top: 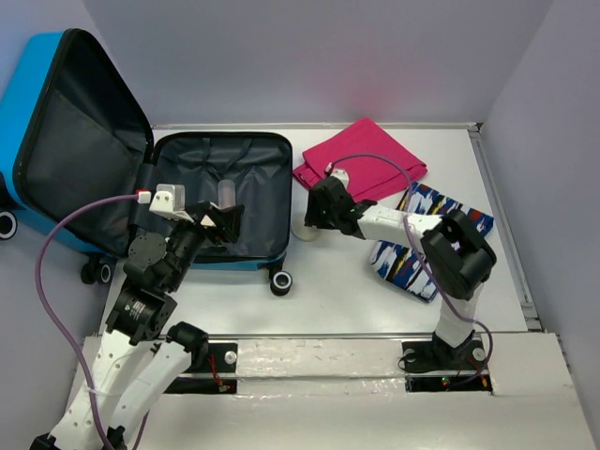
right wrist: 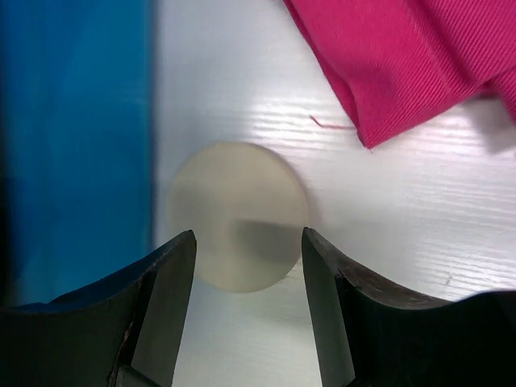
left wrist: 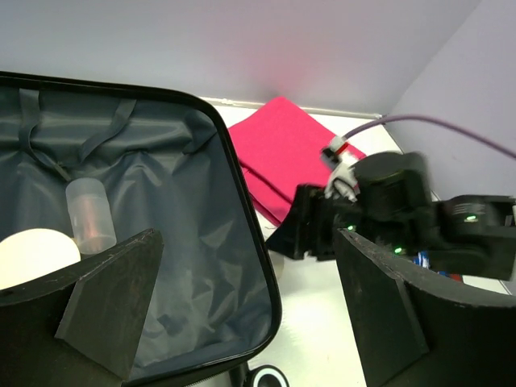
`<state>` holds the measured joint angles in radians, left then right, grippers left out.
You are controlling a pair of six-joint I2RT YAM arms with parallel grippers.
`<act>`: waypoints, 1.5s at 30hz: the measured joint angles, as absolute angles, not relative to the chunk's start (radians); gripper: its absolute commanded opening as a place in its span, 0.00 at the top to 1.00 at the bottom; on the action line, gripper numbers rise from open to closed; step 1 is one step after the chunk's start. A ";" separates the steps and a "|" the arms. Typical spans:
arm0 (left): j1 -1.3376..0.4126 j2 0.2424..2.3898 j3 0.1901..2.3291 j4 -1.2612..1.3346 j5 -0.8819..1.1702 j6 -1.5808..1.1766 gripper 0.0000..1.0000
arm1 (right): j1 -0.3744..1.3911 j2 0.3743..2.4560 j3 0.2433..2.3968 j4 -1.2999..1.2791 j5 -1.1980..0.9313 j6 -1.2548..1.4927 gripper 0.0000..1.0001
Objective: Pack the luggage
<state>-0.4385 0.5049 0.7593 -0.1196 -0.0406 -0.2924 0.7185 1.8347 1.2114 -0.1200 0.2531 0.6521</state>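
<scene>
Luggage (top: 225, 187) cropped, left tool (left wrist: 250, 302) gaping over it, right tool (right wrist: 248, 262) spread over blurred disc (right wrist: 238, 210)

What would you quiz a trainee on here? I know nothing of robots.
1. True or false: the suitcase is zipped shut.
2. What lies on the table under the right gripper? A. a shoe B. a disc C. a book
3. What colour is the cloth nearest the suitcase?

Key: 1. False, it lies open. 2. B. 3. Pink.
</scene>
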 measured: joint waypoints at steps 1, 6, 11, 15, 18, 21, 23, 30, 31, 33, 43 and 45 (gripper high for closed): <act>-0.439 0.503 0.759 -0.119 -0.038 -0.292 0.01 | 0.719 1.861 1.211 -0.120 0.248 0.656 0.41; -0.439 0.502 0.759 -0.120 -0.029 -0.292 0.01 | 0.718 1.943 1.230 -0.103 0.233 0.679 0.45; -0.439 0.502 0.759 -0.120 -0.027 -0.292 0.01 | 0.709 1.964 1.234 -0.095 0.234 0.704 0.92; -0.439 0.502 0.759 -0.120 -0.026 -0.291 0.01 | 0.706 1.951 1.206 -0.081 0.248 0.722 0.93; -0.439 0.502 0.759 -0.120 -0.026 -0.291 0.01 | 0.707 1.863 1.137 -0.098 0.300 0.715 0.93; -0.439 0.502 0.759 -0.120 -0.025 -0.291 0.01 | 0.706 1.685 1.070 -0.139 0.356 0.688 0.93; -0.439 0.502 0.759 -0.120 -0.019 -0.291 0.01 | 0.704 1.585 1.067 -0.140 0.374 0.664 0.93; -0.439 0.502 0.759 -0.117 0.012 -0.297 0.01 | 0.762 1.549 1.326 -0.080 0.315 0.580 0.64; -0.439 0.502 0.759 -0.118 0.002 -0.300 0.01 | 0.779 1.594 1.379 -0.078 0.303 0.579 0.51; -0.439 0.502 0.759 -0.118 -0.017 -0.307 0.01 | 0.809 1.724 1.509 -0.068 0.257 0.571 0.14; -0.438 0.583 0.752 -0.055 0.123 -0.369 0.01 | 0.774 1.647 1.298 -0.152 0.215 0.577 0.21; -0.440 0.631 0.752 -0.023 0.196 -0.387 0.01 | 0.704 1.468 1.182 -0.172 0.242 0.582 0.23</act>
<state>-0.4404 0.6312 0.7517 -0.0231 0.1963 -0.3870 0.7040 1.4677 1.1820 -0.1722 0.2417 0.5816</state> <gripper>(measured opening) 0.989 0.799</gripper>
